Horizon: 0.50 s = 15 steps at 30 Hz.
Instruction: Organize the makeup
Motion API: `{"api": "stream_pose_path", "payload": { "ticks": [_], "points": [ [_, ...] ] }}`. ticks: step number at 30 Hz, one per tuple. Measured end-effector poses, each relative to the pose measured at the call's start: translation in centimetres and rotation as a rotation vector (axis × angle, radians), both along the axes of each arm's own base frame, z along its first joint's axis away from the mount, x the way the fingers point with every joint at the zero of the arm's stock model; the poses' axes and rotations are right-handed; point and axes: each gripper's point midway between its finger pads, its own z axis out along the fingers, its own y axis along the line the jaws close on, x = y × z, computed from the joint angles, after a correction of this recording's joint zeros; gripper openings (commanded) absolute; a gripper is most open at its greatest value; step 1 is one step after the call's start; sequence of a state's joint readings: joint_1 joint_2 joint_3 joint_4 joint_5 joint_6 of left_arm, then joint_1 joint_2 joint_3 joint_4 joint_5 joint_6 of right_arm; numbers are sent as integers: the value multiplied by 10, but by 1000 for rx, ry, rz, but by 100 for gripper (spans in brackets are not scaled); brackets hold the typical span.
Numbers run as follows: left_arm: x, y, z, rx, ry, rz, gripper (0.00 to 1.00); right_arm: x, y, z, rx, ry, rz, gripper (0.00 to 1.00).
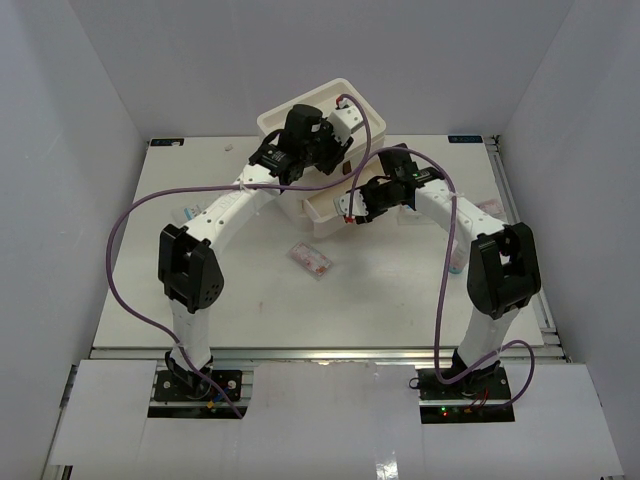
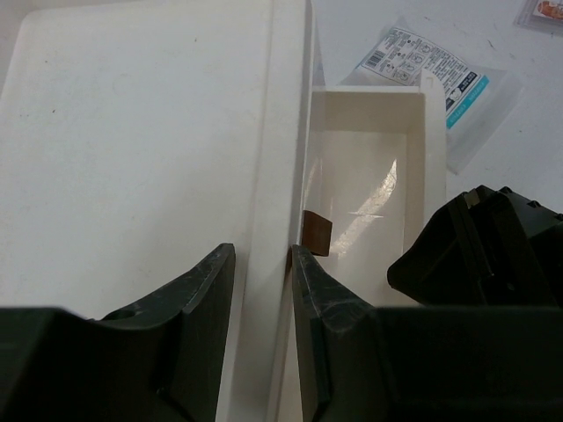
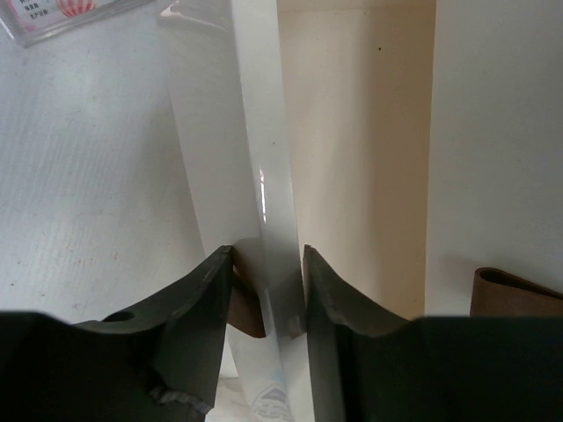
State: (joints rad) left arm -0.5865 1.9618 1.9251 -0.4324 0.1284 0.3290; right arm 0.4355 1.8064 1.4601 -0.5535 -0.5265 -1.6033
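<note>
Left gripper (image 2: pixel 262 255): fingers narrow, astride top rim of cream box (image 1: pixel 335 95) at middle of far table edge. Right gripper (image 3: pixel 268 255): fingers narrow, pinching front wall of pulled-out drawer (image 2: pixel 431 158). Flat clear case (image 1: pixel 312 258), pink inside: flat near table centre. White-and-blue packet (image 2: pixel 431 75): on table just beside drawer, toward right edge.
</note>
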Motion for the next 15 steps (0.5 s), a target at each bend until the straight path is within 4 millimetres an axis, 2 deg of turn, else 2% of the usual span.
{"api": "stream_pose_path", "payload": {
  "ticks": [5, 11, 13, 15],
  "points": [
    [1, -1, -1, -2, -1, -2, 41, -8, -5, 0, -18, -22, 21, 29],
    [1, -2, -2, -10, 4, -5, 40, -38, -24, -1, -57, 17, 15, 27],
    [1, -4, -2, -19, 10, -14, 40, -39, -27, 0, -63, 11, 12, 27],
    [0, -5, -2, -27, 13, -20, 40, -40, -29, -1, -65, 12, 7, 38]
  ]
}}
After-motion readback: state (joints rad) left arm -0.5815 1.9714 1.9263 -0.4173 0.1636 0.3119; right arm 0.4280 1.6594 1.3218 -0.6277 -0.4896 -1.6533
